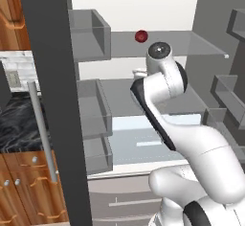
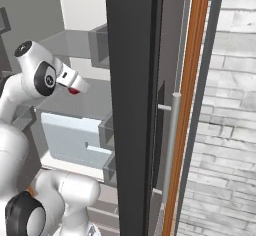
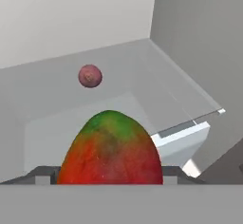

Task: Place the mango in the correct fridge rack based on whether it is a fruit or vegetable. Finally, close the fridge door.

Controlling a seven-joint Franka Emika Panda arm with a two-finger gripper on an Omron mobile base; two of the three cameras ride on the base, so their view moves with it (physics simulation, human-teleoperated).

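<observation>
The fridge [image 1: 48, 100] stands open and the arm reaches into it, so the step in hand is the carrying of the mango [image 3: 111, 147] to its rack; the setting-down and the closing of the door are not yet done.

The hand [image 2: 75, 87] is pinching the mango: in the hand view the red and green fruit sits low and large between the two finger tips, and in the right base view a bit of red shows just under the hand's white tip. The mango hangs in the air inside the fridge and touches no shelf.

The hand view looks down on the glass shelf [image 1: 191, 43], the lower one in the left base view. A small pinkish, onion-like vegetable lies on it toward the back edge, well apart from the mango. The shelf's front edge and its front right corner lie to the right of the mango in the hand view, with a pale drawer front showing below them.

The onion-like vegetable on this shelf suggests it is the vegetable rack, and the upper shelf, where a red fruit lies, the fruit rack, though that is a judgement. The next move would then call for raising the mango to the upper shelf, lowering it onto a bare part of the glass short of the red fruit, and spreading the fingers only once it rests, since a rounded mango could roll toward the edge. After that the arm must come out of the fridge before the door can be swung shut.
</observation>
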